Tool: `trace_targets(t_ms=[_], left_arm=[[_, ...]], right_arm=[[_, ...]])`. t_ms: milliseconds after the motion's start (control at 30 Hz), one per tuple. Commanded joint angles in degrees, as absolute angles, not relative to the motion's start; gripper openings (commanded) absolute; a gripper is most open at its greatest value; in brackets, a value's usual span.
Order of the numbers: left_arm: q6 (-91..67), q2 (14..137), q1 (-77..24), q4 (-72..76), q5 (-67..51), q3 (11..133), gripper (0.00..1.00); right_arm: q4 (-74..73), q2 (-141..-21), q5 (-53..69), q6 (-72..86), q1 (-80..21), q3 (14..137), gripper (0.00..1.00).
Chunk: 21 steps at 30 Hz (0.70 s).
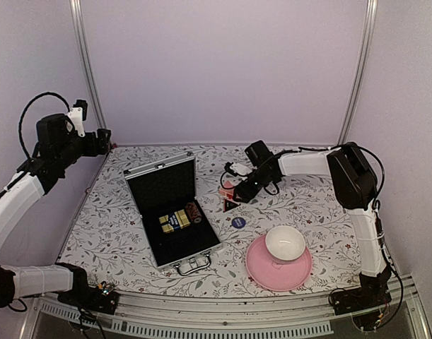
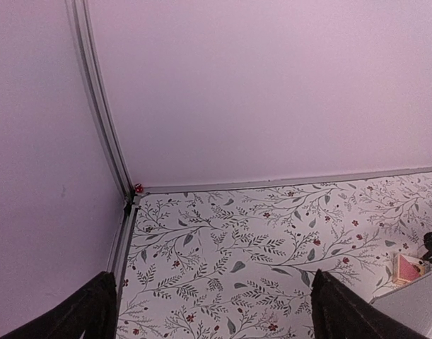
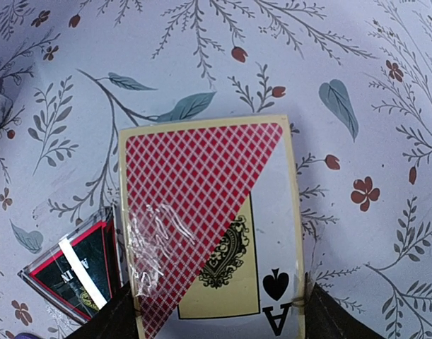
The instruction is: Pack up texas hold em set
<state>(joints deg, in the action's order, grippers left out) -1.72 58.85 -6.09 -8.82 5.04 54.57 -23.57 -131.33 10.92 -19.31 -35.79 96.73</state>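
Note:
The silver briefcase lies open left of centre, lid standing up behind. In its black lining sit a gold-and-dark card box and a dark red chip stack. My right gripper has a finger pressed on each long side of the red card box, right of the case. A dark red-edged card case lies just beside it, and the blue round disc is nearer. My left gripper hangs open and empty over the far left corner.
A white bowl sits on a pink plate at the near right. The floral table is walled by white panels with metal posts at both far corners.

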Motion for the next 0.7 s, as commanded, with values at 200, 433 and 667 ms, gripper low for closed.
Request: trace_targets(t_ms=[200, 433, 667], left_arm=[[-1.93, 58.62, -5.47, -7.62, 4.35, 53.84, 0.95], [-5.54, 57.68, -5.61, -7.37, 2.48, 54.51, 0.95], [-12.04, 55.77, -6.37, -7.59, -3.51, 57.75, 0.91]], right_arm=[[-24.38, -131.27, 12.08, -19.3, -36.04, 94.53, 0.52], [-16.46, -121.45, 10.7, -14.96, -35.19, 88.31, 0.46], [-10.22, -109.28, 10.31, -14.17, -35.07, 81.06, 0.45]])
